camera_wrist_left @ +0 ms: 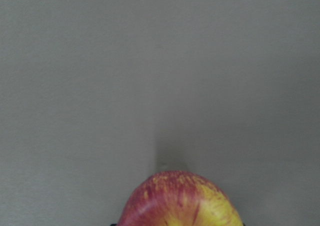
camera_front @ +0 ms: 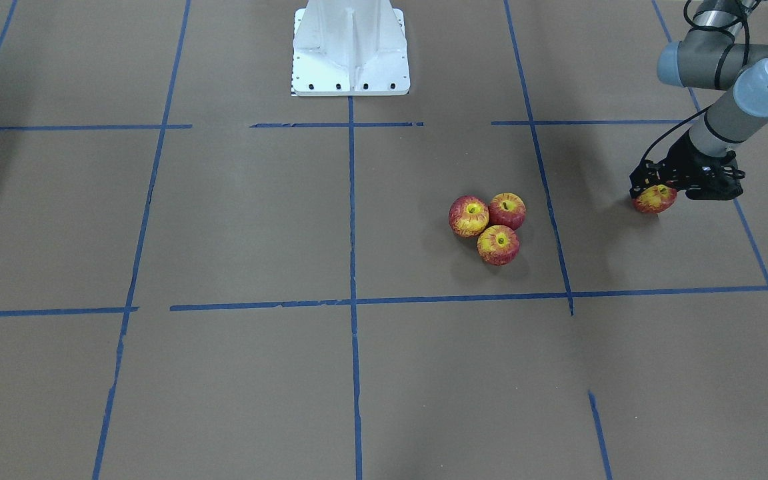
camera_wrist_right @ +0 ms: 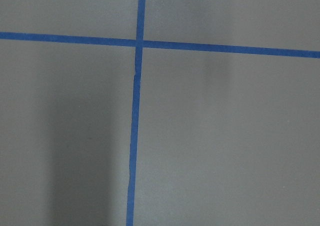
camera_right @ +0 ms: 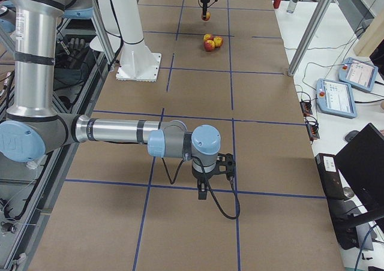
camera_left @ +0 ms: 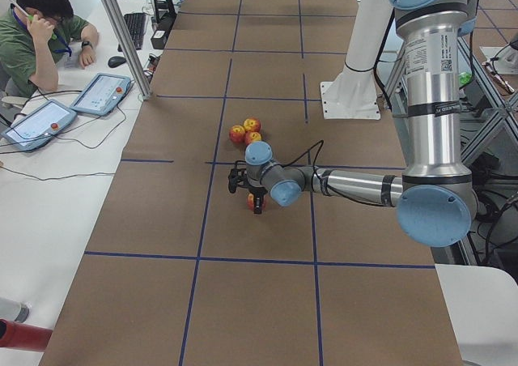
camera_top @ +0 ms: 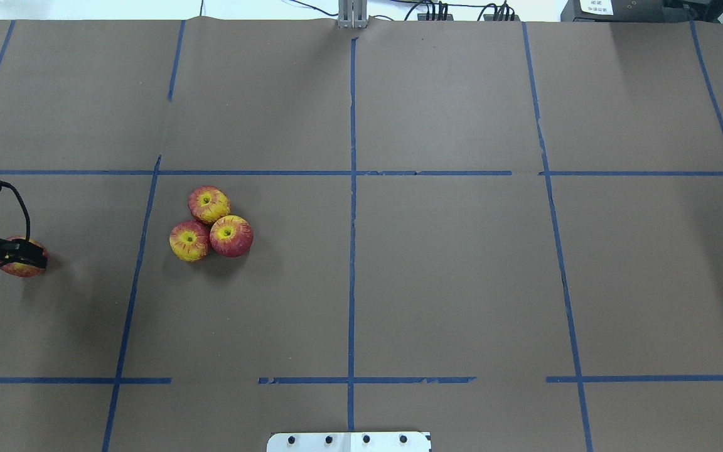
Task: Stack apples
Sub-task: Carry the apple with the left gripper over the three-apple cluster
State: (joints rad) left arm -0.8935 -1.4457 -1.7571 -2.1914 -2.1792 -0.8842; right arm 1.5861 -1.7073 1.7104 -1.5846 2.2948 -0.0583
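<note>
We list: left gripper point(camera_front: 652, 191) clenched on one apple point(camera_front: 656, 201), right gripper point(camera_right: 204, 192) open; risk: that round apple rolls off the three-apple cluster point(camera_front: 489, 227) at centre frame, scattering it.

Light is even and diffuse, from overhead; all views fairly bright, no hard glare. The matte brown paper table cover point(camera_top: 449, 282) shows no reflections, only wide dim bands w/ soft edges. There's a faint grey shadow beside the three clustered red-and-yellow glossy apples point(camera_front: 488, 228) and a softer one by the lone red-yellow apple point(camera_front: 657, 201). The white metal robot base point(camera_front: 351, 47) is nearly blown out. Left wrist view: apple at btm edge is blurred. Right wrist view: the blue tape lines point(camera_wrist_right: 134, 136) are slightly soft, w/ a dim band on the left.
</note>
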